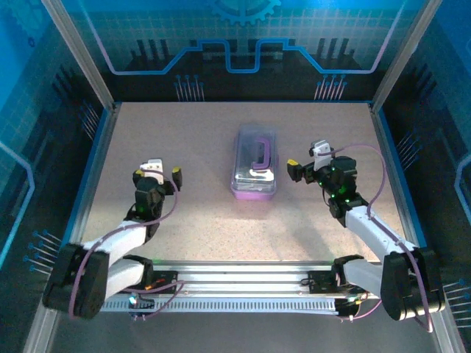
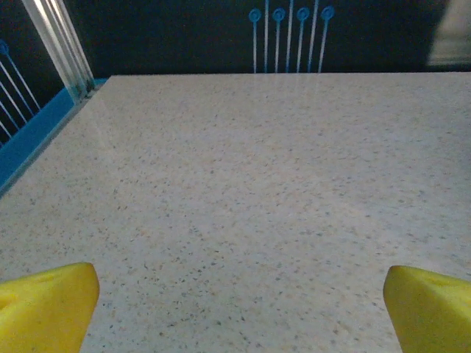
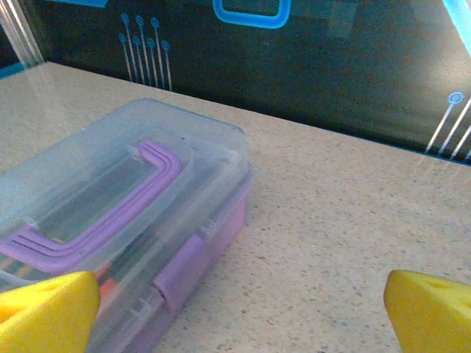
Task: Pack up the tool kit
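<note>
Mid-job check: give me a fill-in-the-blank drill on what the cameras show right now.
1. The clear-lidded case is ____, not open.
2. Its handle is ____ in colour.
3. The left hand and right hand both have their fingers ____, holding nothing.
4. Nearer the case is the ____ hand.

Missing words: closed; purple; open; right.

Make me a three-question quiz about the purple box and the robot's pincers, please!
1. Where is the tool kit?
A) in the middle of the table
B) in the far left corner
C) lifted in the air

2. What colour is its handle?
A) green
B) purple
C) red

3. How is the right pincer?
A) shut on the handle
B) shut on nothing
C) open, beside the kit

Answers:
1 A, it rests centrally on the table.
2 B, the handle on the lid is purple.
3 C, its yellow fingertips stand wide apart, holding nothing.
</note>
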Robot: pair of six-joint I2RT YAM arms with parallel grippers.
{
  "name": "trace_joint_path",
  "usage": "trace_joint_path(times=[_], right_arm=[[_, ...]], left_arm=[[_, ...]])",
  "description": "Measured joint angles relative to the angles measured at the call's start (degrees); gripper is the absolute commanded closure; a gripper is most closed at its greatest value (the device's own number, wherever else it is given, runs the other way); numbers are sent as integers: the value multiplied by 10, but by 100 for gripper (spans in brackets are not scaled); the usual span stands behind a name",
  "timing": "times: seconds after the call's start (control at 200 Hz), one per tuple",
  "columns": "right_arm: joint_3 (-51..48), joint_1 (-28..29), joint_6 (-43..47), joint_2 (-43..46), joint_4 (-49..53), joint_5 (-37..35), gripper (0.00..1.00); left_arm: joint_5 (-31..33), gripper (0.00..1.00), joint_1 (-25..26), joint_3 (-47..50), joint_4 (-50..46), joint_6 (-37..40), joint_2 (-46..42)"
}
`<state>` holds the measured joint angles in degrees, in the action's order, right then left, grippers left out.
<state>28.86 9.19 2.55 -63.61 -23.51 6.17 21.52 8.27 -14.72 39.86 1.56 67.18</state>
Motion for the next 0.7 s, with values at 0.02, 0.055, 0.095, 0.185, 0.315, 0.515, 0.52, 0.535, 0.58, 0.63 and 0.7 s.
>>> trace_joint_path(times=[0.02, 0.055, 0.095, 0.185, 0.315, 0.515, 0.52, 0.535, 0.58, 0.63, 0.7], right_arm=[[0, -1, 5, -1, 0, -3, 0], [0, -2, 13, -5, 0, -7, 0], [-1, -3, 21, -14, -2, -14, 0], [-17, -10, 33, -53, -32, -19, 0], [-89, -20, 33, -135, -141, -37, 0], [-135, -34, 8, -250, -281, -78, 0], [-135, -34, 8, -250, -281, -79, 0], [-133, -35, 7, -250, -283, -82, 0], [-114, -38, 0, -250, -271, -91, 0], [-89, -44, -7, -250, -262, -92, 0], [-67, -52, -13, -249, -271, -92, 0]], left_arm=[[-5, 1, -8, 1, 17, -1, 20], [-13, 1, -17, 1, 41, -1, 52], [-20, 1, -24, 1, 60, -1, 83], [-49, 1, -42, -3, 106, -4, 149], [-79, 1, -62, -19, 130, -11, 216], [-90, 1, -63, -56, 132, -16, 216], [-90, 1, -63, -57, 132, -16, 216], [-90, 1, -63, -58, 132, -16, 216], [-90, 1, -63, -59, 132, -16, 216], [-90, 1, -63, -59, 131, -16, 216], [-90, 1, -63, -59, 131, -16, 216]])
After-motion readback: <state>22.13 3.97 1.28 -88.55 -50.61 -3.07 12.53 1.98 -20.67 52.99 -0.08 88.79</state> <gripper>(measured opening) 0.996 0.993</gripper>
